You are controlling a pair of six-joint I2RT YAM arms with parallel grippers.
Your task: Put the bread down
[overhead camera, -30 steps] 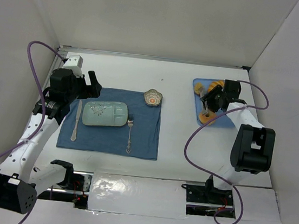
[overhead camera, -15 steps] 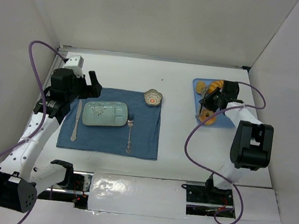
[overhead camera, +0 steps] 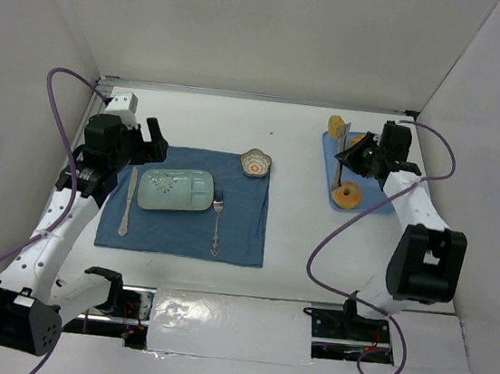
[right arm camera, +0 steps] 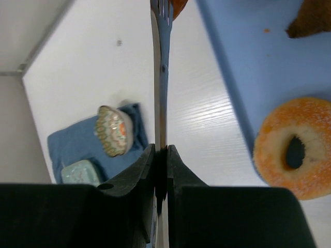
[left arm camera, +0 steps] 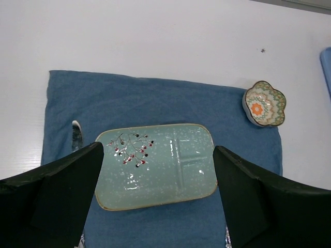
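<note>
The bread (overhead camera: 335, 124) is held up in the tongs' tips near the far corner of the blue tray (right arm camera: 243, 51), straight ahead of the right gripper (right arm camera: 161, 150). In the right wrist view only a sliver of it shows, at the tip of the metal utensil (right arm camera: 161, 77). That gripper is clamped on the utensil's handle, and the tool's long axis runs forward so that its fork-like tines end at the bun. They hold it off the tray. The bun itself is roundish, so it offers no long axis to line up on.

Off to one side of the right gripper, on the tray, lies the ring donut (right arm camera: 292, 147) (not the target). The tray's edge runs just beside the utensil, with bare white surface (overhead camera: 292, 219) beyond.

The right arm is clearly the nearer one. The left gripper (left arm camera: 158, 155) hangs well apart from the tray, fingers spread and empty, directly over the plate (left arm camera: 181, 181) on the blue cloth (overhead camera: 234, 240).

The plate is probably where the bread belongs. The way there crosses open surface, with only the small patterned bowl (right arm camera: 111, 132) near that line.
</note>
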